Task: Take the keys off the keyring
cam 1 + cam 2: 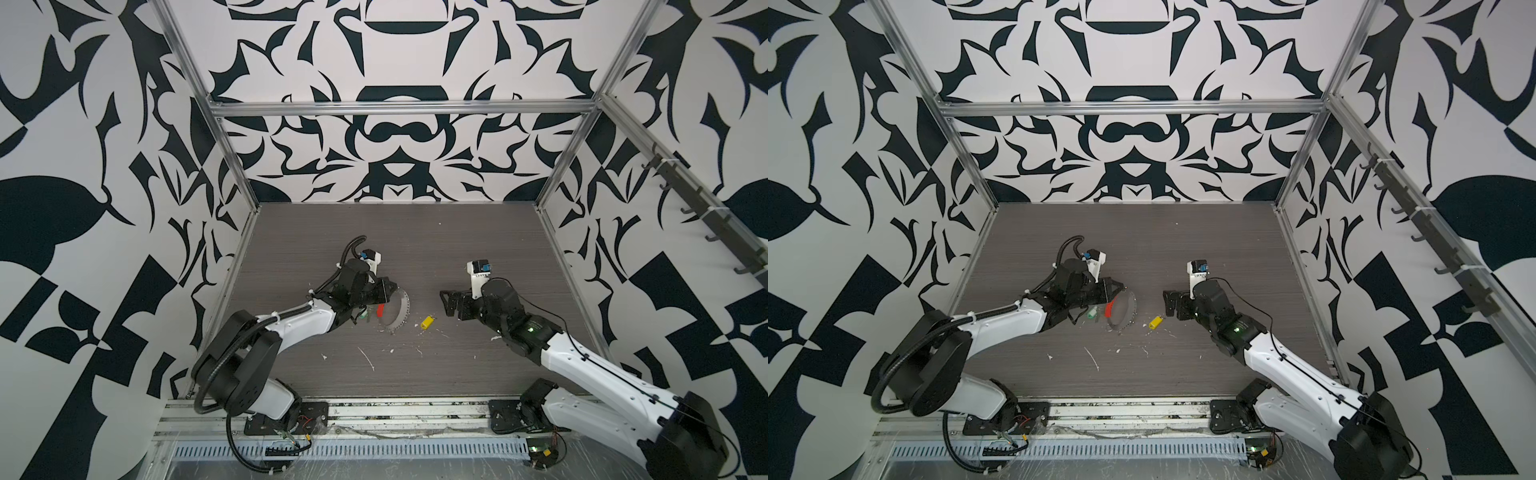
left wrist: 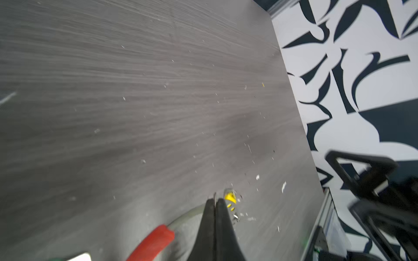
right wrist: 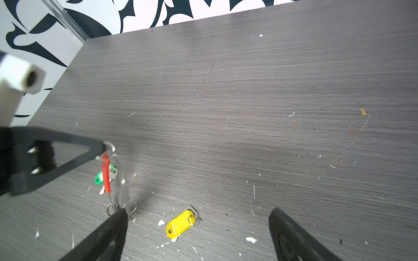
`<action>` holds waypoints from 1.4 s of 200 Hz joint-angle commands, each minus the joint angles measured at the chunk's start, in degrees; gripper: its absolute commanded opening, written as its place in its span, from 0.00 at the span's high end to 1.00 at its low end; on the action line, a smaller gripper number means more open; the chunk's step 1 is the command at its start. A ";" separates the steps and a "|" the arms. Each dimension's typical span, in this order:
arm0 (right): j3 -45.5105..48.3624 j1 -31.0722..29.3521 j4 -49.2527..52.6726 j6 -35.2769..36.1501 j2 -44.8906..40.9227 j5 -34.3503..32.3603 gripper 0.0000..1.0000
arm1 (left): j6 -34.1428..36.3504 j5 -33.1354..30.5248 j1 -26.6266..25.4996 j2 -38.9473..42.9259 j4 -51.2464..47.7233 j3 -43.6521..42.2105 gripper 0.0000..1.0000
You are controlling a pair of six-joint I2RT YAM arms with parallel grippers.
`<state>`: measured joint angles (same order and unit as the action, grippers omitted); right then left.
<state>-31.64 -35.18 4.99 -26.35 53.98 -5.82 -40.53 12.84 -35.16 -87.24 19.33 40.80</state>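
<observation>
On the grey wood-grain table (image 1: 457, 249), left of the middle in both top views: the keyring (image 1: 400, 312), a large thin grey hoop with a red sleeve (image 1: 380, 309) over one arc and tiny silver rings (image 3: 112, 208) strung along the wire. Tipped up on edge rather than flat, lowest arc down near the table, top arc pinched in the left gripper (image 2: 214, 203), jaws pressed fully together on the wire just beside the sleeve. Blurred along part of the hoop in the right wrist view.

Beside the sleeve, low by the table, the green key (image 3: 99, 177): a green plastic head with a silvery blade against it. Impossible to tell whether strung on the hoop or loose.

To the right in both top views, apart from the hoop and flat on the table, the yellow key (image 3: 179, 223): an oblong yellow head, a small silver ring through one end, a bit of silvery metal underneath.

Just right of that, the right gripper (image 1: 448, 304), jaws spread as wide as possible, nothing between them. Scattered round about, white flecks (image 1: 368, 359).
</observation>
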 commanded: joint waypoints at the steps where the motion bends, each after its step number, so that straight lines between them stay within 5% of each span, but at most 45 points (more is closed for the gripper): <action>1: 0.15 0.08 0.14 0.95 -2.00 -1.03 0.01 | -1.62 0.42 1.23 -4.12 6.20 2.11 1.00; 38: 0.20 0.16 1.01 1.21 -3.44 -1.49 0.00 | -2.62 3.78 1.30 -10.92 10.33 5.68 0.93; 101: -0.29 0.19 0.20 0.85 -4.31 -1.76 0.00 | -2.71 3.50 1.97 -6.47 12.69 4.43 0.31; 105: -0.51 0.20 0.24 0.94 -4.32 -1.77 0.00 | -2.69 3.16 2.17 -5.47 12.59 3.99 0.07; 108: -0.79 0.15 0.27 0.96 -4.32 -1.75 0.00 | -2.71 2.95 2.30 -4.67 12.50 3.68 0.00; 146: -3.00 0.20 0.13 1.60 -3.91 -4.71 0.00 | 0.17 -3.03 3.78 7.64 6.47 1.66 0.01; 218: -4.75 0.15 -2.57 -2.37 -4.88 -14.90 0.00 | 14.66 -37.14 5.43 28.63 -3.13 1.31 0.01; 229: -4.57 0.15 -2.88 -2.38 -5.23 -16.01 0.00 | 14.59 -41.32 8.42 29.51 -4.62 1.89 0.01; 280: -2.40 0.15 -4.23 -0.86 -8.03 -18.19 0.00 | 19.58 -41.56 26.64 24.93 -5.19 0.00 0.01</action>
<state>-34.02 -35.18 4.43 -28.10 48.03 -21.17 -26.17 -24.27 -13.61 -58.89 15.11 42.68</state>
